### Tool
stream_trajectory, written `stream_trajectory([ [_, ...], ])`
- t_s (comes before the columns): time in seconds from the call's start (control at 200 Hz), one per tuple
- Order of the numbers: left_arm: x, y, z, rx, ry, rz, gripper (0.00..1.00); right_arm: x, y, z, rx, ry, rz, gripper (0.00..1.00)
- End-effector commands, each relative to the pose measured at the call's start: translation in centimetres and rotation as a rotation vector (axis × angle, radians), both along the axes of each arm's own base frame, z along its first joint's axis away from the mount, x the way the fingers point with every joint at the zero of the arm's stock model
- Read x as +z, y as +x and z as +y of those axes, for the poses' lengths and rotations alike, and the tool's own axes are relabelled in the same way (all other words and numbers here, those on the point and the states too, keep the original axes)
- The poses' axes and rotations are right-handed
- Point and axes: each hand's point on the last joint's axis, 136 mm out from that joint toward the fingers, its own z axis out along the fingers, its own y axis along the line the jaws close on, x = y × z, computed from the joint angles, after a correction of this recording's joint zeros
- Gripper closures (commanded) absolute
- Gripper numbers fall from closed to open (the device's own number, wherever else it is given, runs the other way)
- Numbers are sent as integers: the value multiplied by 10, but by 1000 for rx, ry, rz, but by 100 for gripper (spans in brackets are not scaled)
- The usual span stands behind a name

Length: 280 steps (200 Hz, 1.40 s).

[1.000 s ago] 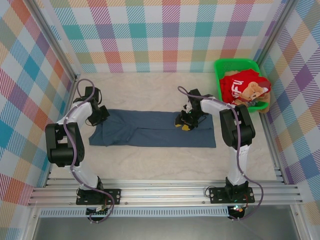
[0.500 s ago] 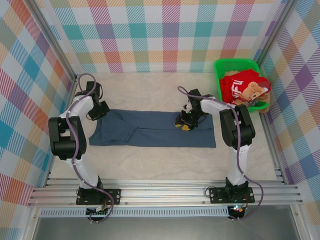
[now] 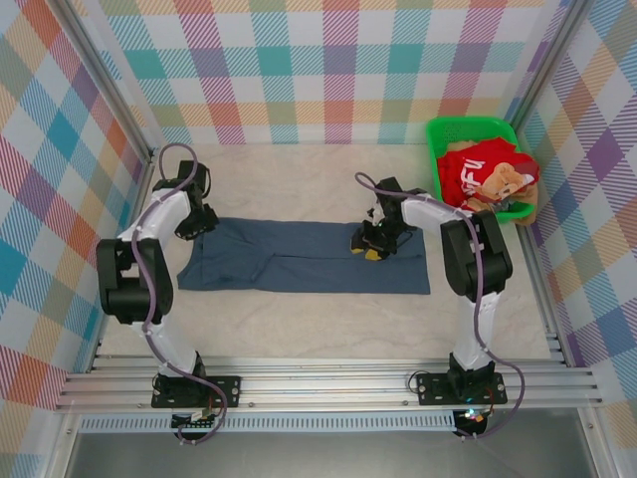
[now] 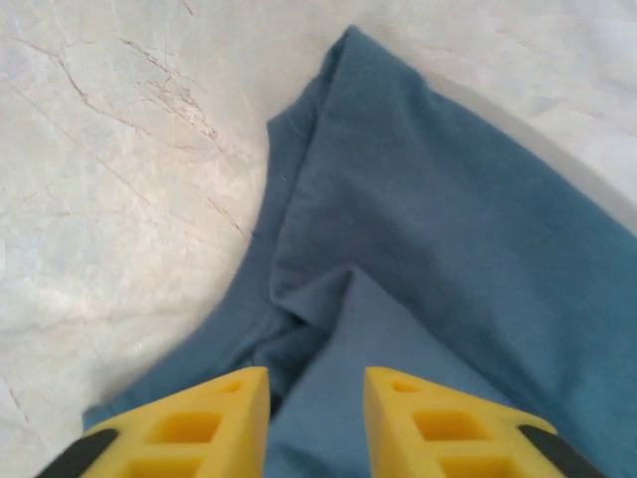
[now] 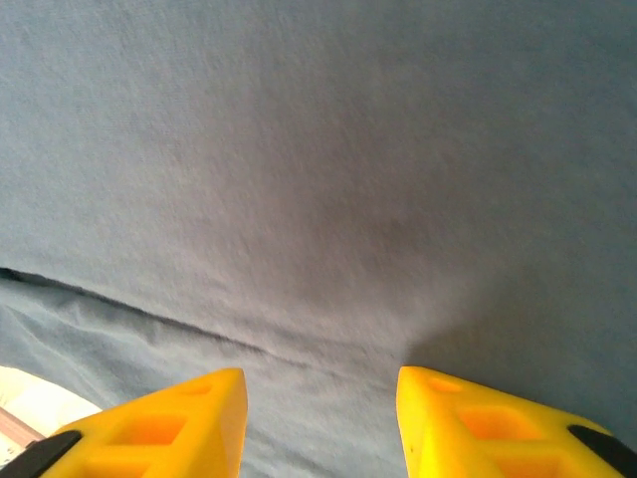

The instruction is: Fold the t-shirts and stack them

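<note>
The left end effector (image 4: 317,386) hangs slightly parted and empty over one end of the blue t-shirt (image 3: 299,259). The right end effector (image 5: 320,386), also parted and gripping nothing, rests near the other end. The shirt lies folded lengthwise on the counter (image 3: 299,319). A red t-shirt (image 3: 476,167) sits in the green basket (image 3: 466,126).

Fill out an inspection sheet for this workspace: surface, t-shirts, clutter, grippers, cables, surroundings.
Surface: pale marbled table, bare around the cloth.
Job's things: slate-blue t-shirt lies flat in a long folded strip; red t-shirt with white lettering sits bunched in the green basket.
Clutter: nothing seen.
Grippers: left gripper open over the strip's left end, holding nothing; right gripper open over the strip near a fold line.
Cables: purple cables run along both arms, off the cloth.
Surroundings: plaid walls; aluminium rail at the near edge.
</note>
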Motion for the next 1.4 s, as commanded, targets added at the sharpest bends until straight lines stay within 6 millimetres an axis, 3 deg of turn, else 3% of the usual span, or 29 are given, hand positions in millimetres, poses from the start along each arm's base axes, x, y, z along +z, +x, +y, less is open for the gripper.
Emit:
stream_trajectory([
  [0.0,14,-21,-45,-51,-72,-22,73,18,1,-4,17,-2,-72,56],
  [0.145,-8,-49,-131,-254,-269,34,73,18,-2,-4,36,0,-72,56],
  [0.245,-29,-70,-159,-342,-293,97,73,18,-2,-3,36,5,-73,56],
  [0.385,-50,-77,-161,-357,-266,152,68,18,-3,-3,29,11,-70,56],
  [0.665,-61,-84,-150,-378,-210,167,60,18,-10,-6,26,6,-58,56],
  [0.855,-72,-82,-145,-367,-180,167,60,16,-12,-6,26,9,-50,56],
  [1.29,-83,-99,-176,-336,-318,190,72,17,-11,-7,24,2,-56,56],
  [1.395,-66,-92,-177,-322,-333,127,73,18,-11,-7,24,0,-58,56],
])
